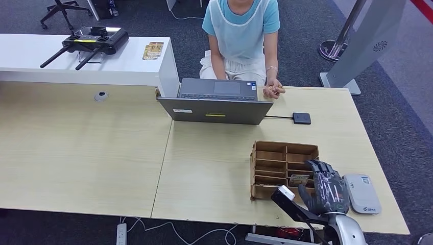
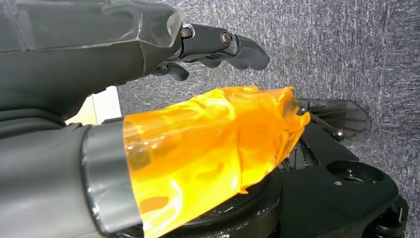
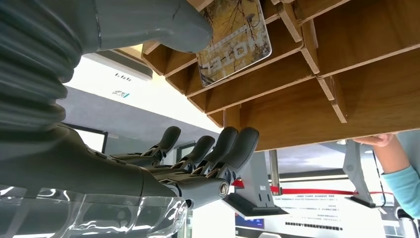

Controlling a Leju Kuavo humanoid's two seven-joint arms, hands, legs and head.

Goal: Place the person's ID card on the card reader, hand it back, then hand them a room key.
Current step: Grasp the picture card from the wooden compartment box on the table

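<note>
Evidently you are on the last step, by my reading: the right hand (image 1: 327,189) hangs over the near right corner of the wooden divider tray (image 1: 260,153), above the compartment where the hotel key card (image 1: 298,179) stands on edge. The hand holds nothing. Its fingers (image 3: 223,148) are loosely spread and lie apart from the card, and its thumb comes right up to the card's edge. You cannot tell from these views whether it touches.

Your next move calls for a pinch on the card's upper edge between thumb and finger, then a straight lift out of the slot. After that comes a long reach past the tray's far side to the person (image 1: 240,30), who sits beyond the laptop (image 1: 217,109).

Mind the thin dividers on both sides of the card, since they leave the fingers little room. A white device (image 1: 361,193) lies just right of the tray, close under the hand, and the table (image 1: 204,173) edge runs just in front of the tray. Beyond the tray the tabletop is open up to a small black pad (image 1: 301,118) wired to the laptop.

Your left hand (image 2: 99,59) hangs over the carpet with its fingers apart, carrying nothing.
</note>
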